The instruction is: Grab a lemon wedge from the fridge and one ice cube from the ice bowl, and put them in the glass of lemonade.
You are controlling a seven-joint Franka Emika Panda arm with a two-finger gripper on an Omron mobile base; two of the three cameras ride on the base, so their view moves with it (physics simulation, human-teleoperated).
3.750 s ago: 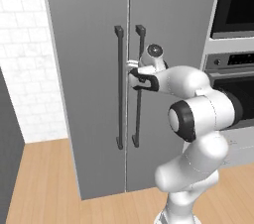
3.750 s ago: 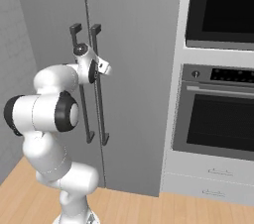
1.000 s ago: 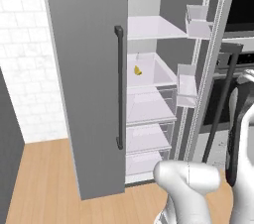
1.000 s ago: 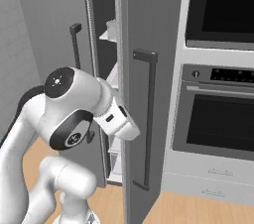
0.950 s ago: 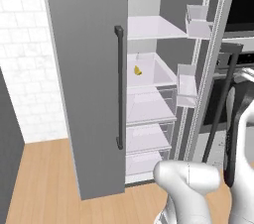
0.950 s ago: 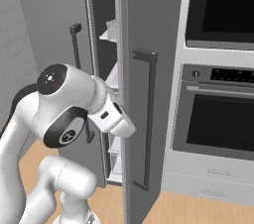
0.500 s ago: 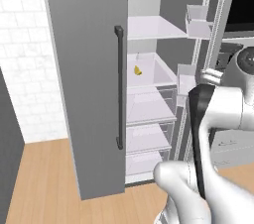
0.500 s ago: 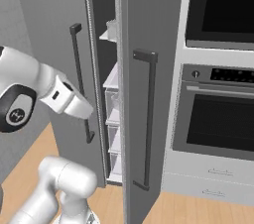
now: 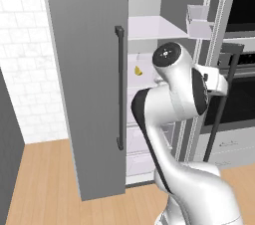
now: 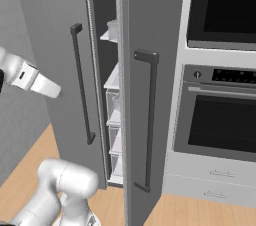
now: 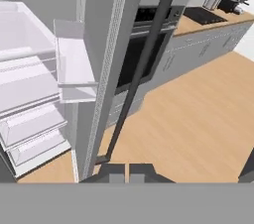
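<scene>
The fridge point(image 9: 84, 69) stands with its left door closed and its right door point(image 10: 131, 45) swung open. A tiny yellow lemon wedge point(image 9: 138, 70) lies on a white shelf inside, just left of my raised arm. My gripper point(image 11: 128, 170) is shut with nothing in it. It looks down past the open door's inner edge point(image 11: 106, 69) and its dark bar handle point(image 11: 134, 89), well apart from the wedge. The ice bowl and the glass of lemonade are out of view.
A clear door bin point(image 11: 74, 64) juts from the open door. White shelves and clear drawers point(image 11: 30, 129) fill the fridge interior. A built-in oven point(image 10: 220, 115) stands right of the fridge. Wooden floor point(image 11: 188, 119) stretches toward distant counters.
The right fridge door, closed with my gripper at its handle in the oldest frames, now stands open. Over the last second my arm has swung left in front of the fridge opening.
</scene>
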